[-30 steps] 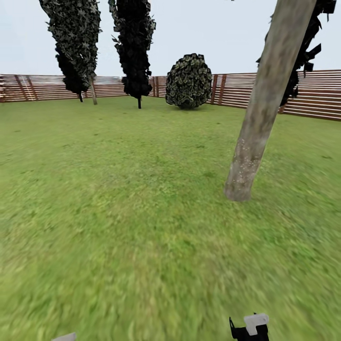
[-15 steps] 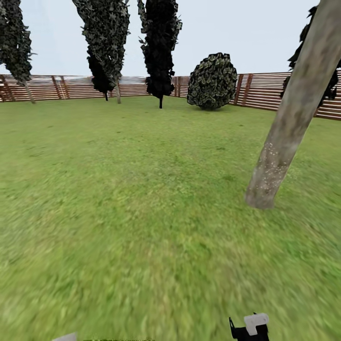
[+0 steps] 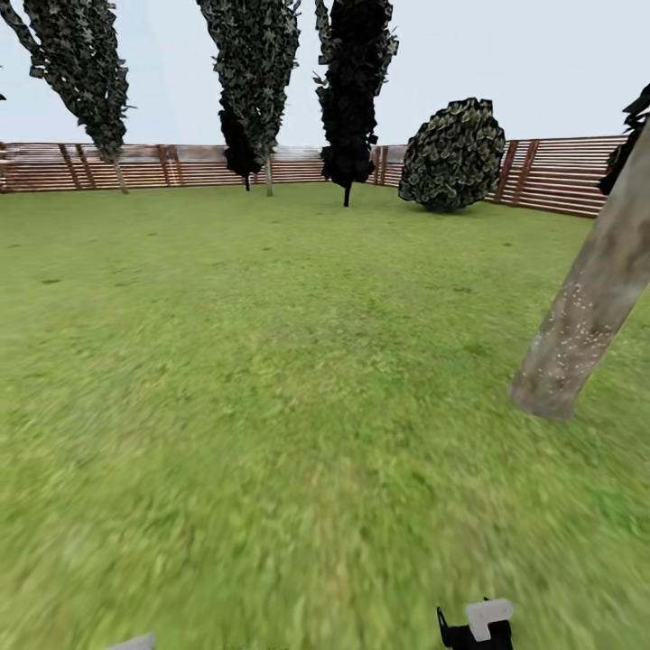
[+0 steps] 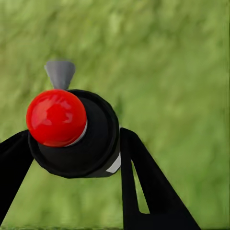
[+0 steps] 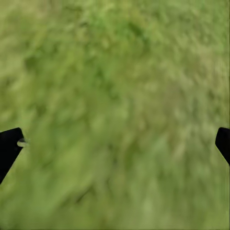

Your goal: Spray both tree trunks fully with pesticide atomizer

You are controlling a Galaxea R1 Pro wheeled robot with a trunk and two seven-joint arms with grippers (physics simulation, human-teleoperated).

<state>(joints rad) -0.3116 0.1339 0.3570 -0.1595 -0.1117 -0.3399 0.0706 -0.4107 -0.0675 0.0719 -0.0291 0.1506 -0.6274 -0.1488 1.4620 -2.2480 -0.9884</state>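
Green lawn (image 3: 271,379) fills the garden out to a brown slatted fence (image 3: 181,165) under a pale sky. From the left along that fence stand dark cone-shaped conifers (image 3: 348,81), then a rounded mottled bush (image 3: 453,155). At the right edge of the head view a thick pale tree trunk (image 3: 582,325) rises from the grass, with pale specks near its foot; whether that is spray I cannot tell.

The left wrist view shows the left gripper (image 4: 72,158) clamped on the pesticide atomizer (image 4: 76,136): a black body with a red round cap and a grey nozzle, one black finger on either side of it, held low over grass. In the right wrist view the right gripper (image 5: 115,143) has its fingers wide apart with nothing between them, also pointing down at lawn. A white-and-black bit of the right arm (image 3: 478,625) shows at the bottom of the head view.

By my reading the pick-up is done and the robot is travelling with the sprayer. The next move likely calls for facing a trunk, raising the left arm and aiming the nozzle at the bark.
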